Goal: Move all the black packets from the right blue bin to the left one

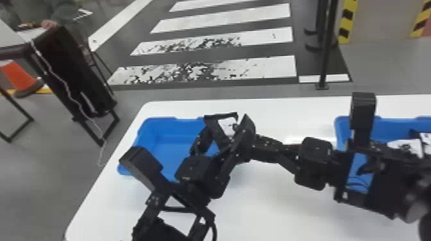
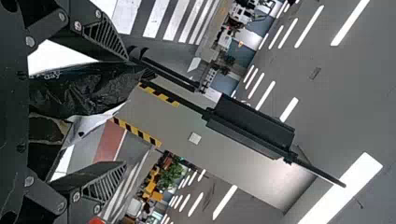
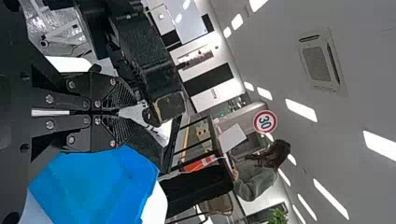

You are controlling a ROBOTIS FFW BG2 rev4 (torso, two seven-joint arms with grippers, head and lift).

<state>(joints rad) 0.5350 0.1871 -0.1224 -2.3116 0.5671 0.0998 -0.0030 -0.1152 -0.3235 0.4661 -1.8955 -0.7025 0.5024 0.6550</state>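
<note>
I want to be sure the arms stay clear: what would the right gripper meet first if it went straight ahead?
Probably the left gripper, close in front of the right gripper and the black packet it holds, though the depth between them is unclear.

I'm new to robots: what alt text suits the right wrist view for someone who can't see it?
A robot's right gripper pinches a black-and-white packet near a blue bin. The other black arm crowds in close by. Beyond are an orange cone, a round red-rimmed sign and ceiling lights.
</note>
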